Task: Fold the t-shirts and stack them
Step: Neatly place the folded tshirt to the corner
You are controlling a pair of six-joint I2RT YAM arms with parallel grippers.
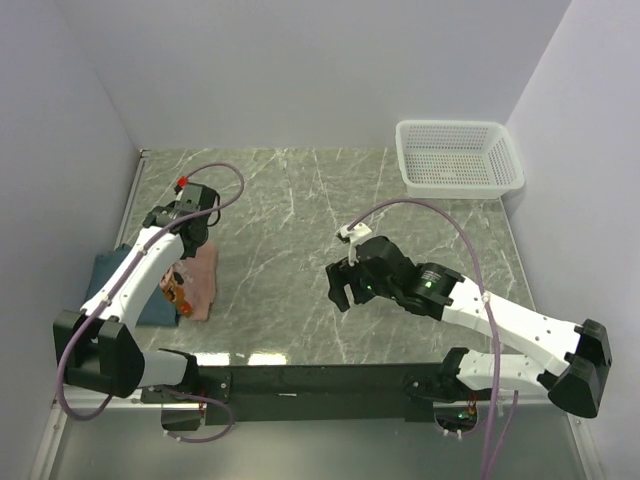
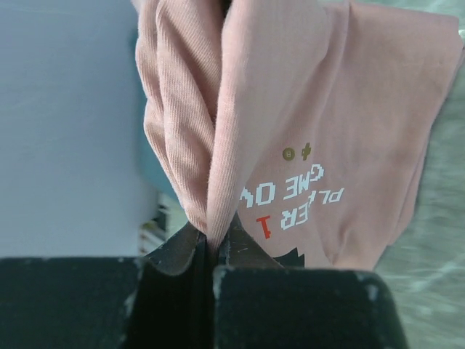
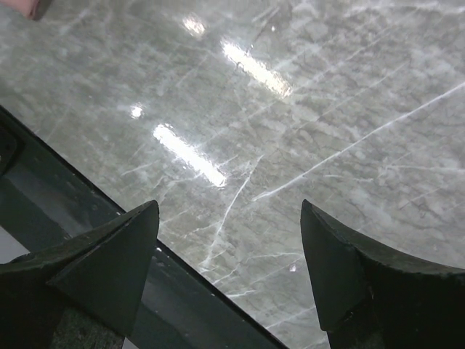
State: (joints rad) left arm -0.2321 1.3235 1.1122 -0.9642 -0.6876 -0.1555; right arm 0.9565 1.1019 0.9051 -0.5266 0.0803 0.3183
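Marble tabletop [image 1: 300,200], left edge: salmon-pink t-shirt [image 2: 305,94] bunched, pinched in clenched left claw [image 2: 213,247] beside dark teal t-shirt [image 1: 103,272] — right claw [image 3: 229,262] released, empty, mid-table — pink fold apparently unfinished, stacking pending.

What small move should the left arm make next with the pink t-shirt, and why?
Probably draw it left, over the teal t-shirt, since they must be stacked. The left end effector is shut on a fold of the pink t-shirt, which sits beside the teal one near the left edge of the table; the right end effector is open, far off.
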